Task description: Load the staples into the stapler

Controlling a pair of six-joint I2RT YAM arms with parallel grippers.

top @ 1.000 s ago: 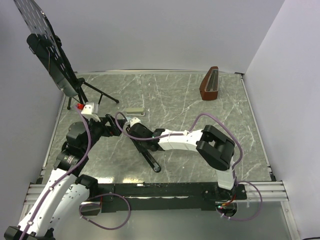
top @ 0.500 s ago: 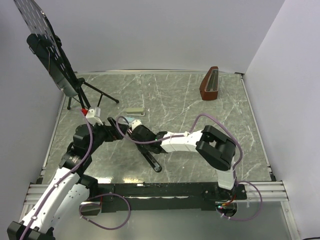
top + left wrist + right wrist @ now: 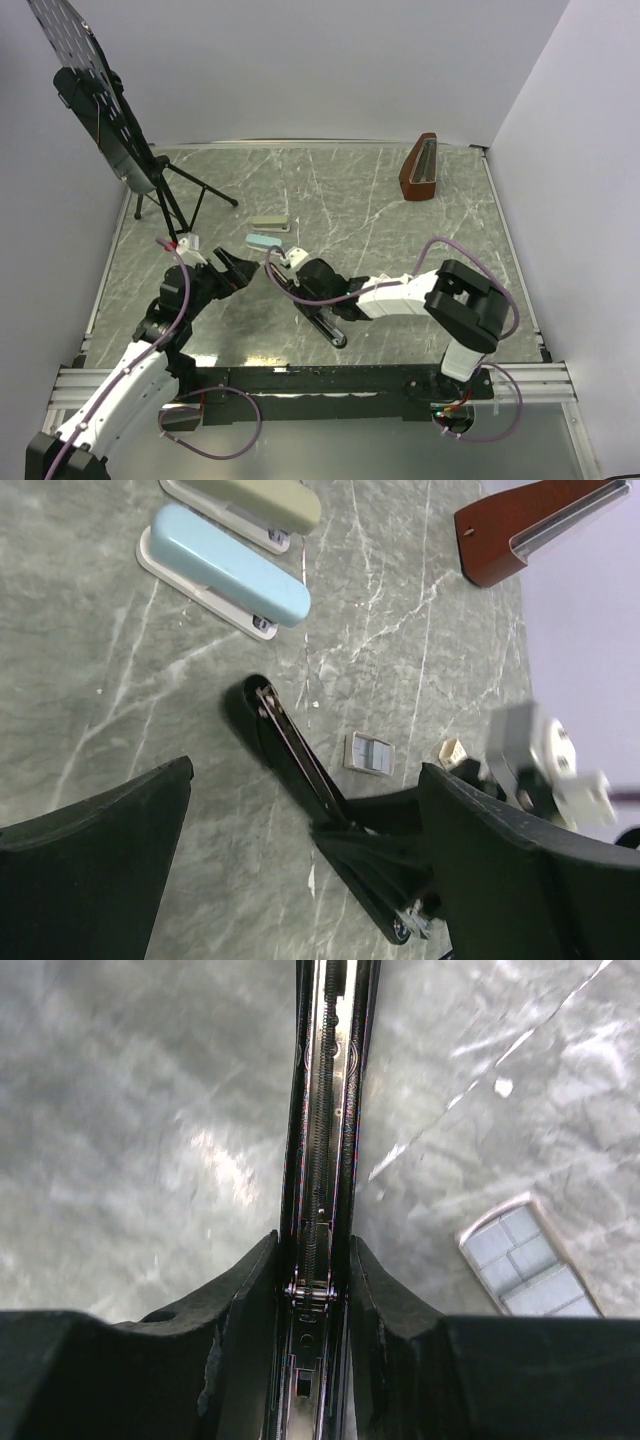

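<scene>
The black stapler (image 3: 318, 315) lies opened on the marble table, its silvery rail (image 3: 322, 1110) facing up. My right gripper (image 3: 303, 276) is shut on the stapler's sides near the hinge; in the right wrist view (image 3: 315, 1290) both fingers press against the rail. My left gripper (image 3: 236, 268) is open and empty, a little left of the stapler. In the left wrist view the stapler (image 3: 295, 750) lies between and beyond the open fingers (image 3: 90, 870). The small whitish staples box (image 3: 369, 753) lies flat beside the stapler and also shows in the right wrist view (image 3: 528, 1260). No loose staple strip shows.
A light blue stapler (image 3: 265, 243) and a grey-green stapler (image 3: 269, 222) lie just behind the grippers. A brown wedge-shaped object (image 3: 420, 167) stands at the back right. A black tripod stand (image 3: 150, 175) with a perforated plate stands at the back left.
My right arm has pulled the black stapler to the right and nearer. My left gripper has come apart from it and moved lower, uncovering the light blue stapler.
</scene>
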